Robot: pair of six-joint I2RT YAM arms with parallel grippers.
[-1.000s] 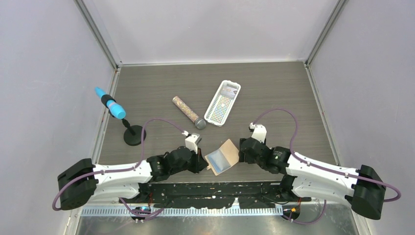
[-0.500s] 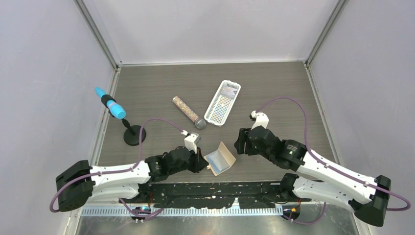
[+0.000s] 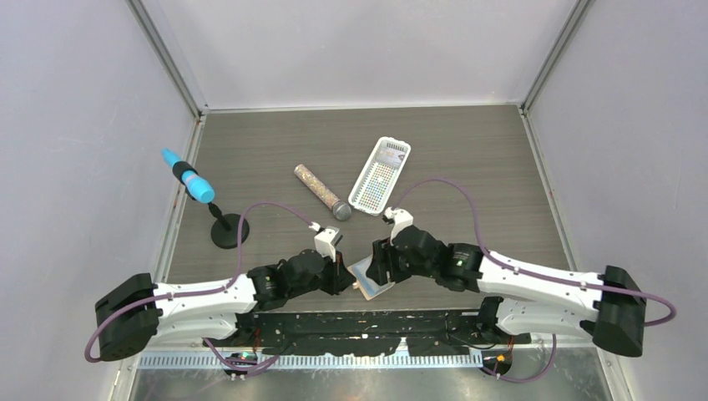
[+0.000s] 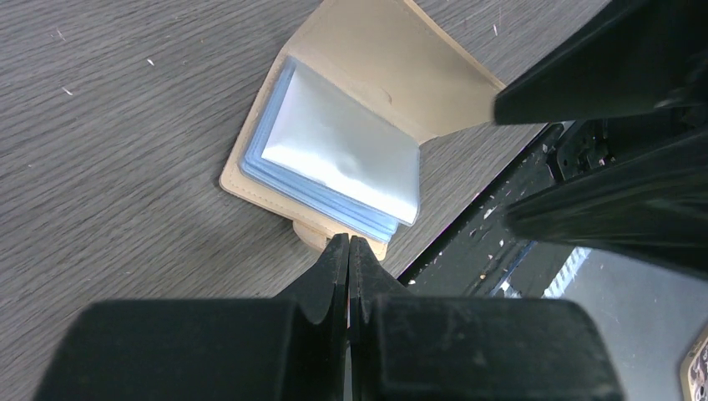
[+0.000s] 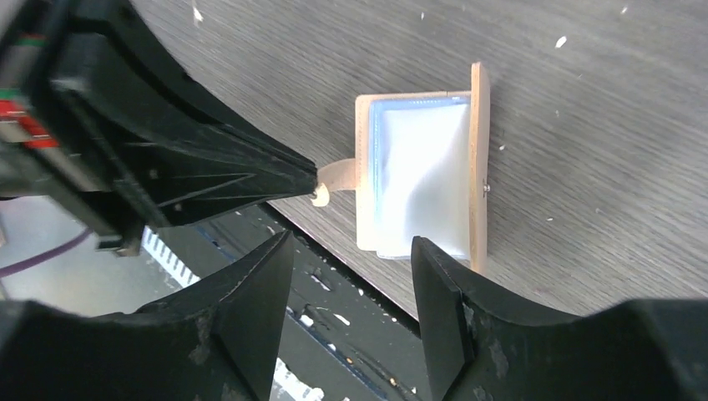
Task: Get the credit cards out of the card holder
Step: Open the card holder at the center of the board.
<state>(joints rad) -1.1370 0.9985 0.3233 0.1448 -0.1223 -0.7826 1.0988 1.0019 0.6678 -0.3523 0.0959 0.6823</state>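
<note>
Pins the open card holder (image 4: 384,67), lower centre of the overhead view, by its tab in the pressed-together left gripper (image 4: 348,242), hovers the spread right gripper (image 5: 351,251) over the credit cards (image 5: 417,175), probably needs next to nip one card's edge.

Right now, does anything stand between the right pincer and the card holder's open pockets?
Nothing visible does. The card holder is open, pockets bare before the open right pincer. The left pincer, shut at the tab, sits to one side.

Tan card holder (image 4: 380,63) is held open above the table (image 4: 125,125); cover raised, bluish-grey pockets (image 4: 338,163) showing.
</note>
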